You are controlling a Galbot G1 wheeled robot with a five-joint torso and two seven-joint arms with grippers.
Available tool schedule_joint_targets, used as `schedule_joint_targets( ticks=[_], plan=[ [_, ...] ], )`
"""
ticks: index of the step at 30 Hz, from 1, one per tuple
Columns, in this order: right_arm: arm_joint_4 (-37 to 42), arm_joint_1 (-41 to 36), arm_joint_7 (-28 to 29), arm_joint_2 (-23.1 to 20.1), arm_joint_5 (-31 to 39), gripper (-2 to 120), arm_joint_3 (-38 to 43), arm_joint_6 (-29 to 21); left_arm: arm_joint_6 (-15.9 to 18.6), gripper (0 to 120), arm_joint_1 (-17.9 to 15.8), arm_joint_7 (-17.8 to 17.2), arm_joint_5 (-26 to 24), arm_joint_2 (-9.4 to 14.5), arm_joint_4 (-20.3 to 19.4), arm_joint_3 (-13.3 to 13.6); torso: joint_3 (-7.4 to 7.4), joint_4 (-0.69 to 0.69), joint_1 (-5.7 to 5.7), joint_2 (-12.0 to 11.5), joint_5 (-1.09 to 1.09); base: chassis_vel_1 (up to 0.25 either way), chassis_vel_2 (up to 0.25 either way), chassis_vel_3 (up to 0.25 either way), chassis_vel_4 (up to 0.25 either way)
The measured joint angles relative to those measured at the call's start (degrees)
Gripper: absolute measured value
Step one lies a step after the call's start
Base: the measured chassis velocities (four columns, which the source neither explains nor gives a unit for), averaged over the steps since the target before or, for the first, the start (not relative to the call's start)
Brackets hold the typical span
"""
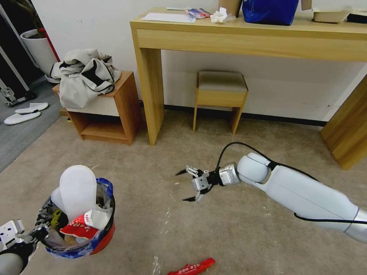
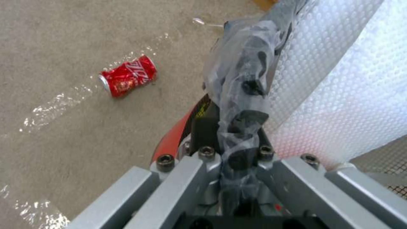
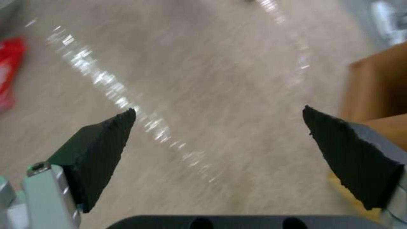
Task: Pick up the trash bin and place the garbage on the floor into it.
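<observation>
Red trash bin (image 1: pixel 100 240) upright, stuffed with white slippers (image 1: pixel 78 191); red wrapper (image 1: pixel 193 267) and dented red can (image 2: pixel 128 75) lie on beige carpet (image 1: pixel 244 225).

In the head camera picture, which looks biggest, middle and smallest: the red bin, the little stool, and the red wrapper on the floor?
As they look in the head view:
1. Red bin, held at its rim by the left gripper
2. Stool, which stands farther back, so it may really be bigger than the bin
3. Red wrapper, plainly smallest, partly cut off by the picture's edge

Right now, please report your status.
Left gripper shut on bin rim. Right gripper open above carpet. Red wrapper, can still down.
</observation>
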Motion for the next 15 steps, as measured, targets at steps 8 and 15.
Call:
schedule_joint_targets(
  ticks=[8, 15],
  plan=[
    [-1.35, 0.01, -4.56, -1.44, -2.87, 100, -2.3, -2.51, -0.05, 1, -0.17, 0.0, 0.49, -0.21, 0.72, 0.27, 0.0, 0.0, 0.0, 0.0, 0.0, 0.0, 0.0, 0.0, 0.0],
    [1.44, 0.2, -4.65, -5.01, -1.13, 100, -5.81, -6.41, -0.09, 1, -0.24, 0.02, 0.61, -0.22, 1.25, 0.28, 0.0, 0.0, 0.0, 0.0, 0.01, 0.0, 0.0, 0.0, 0.0]
  ],
)
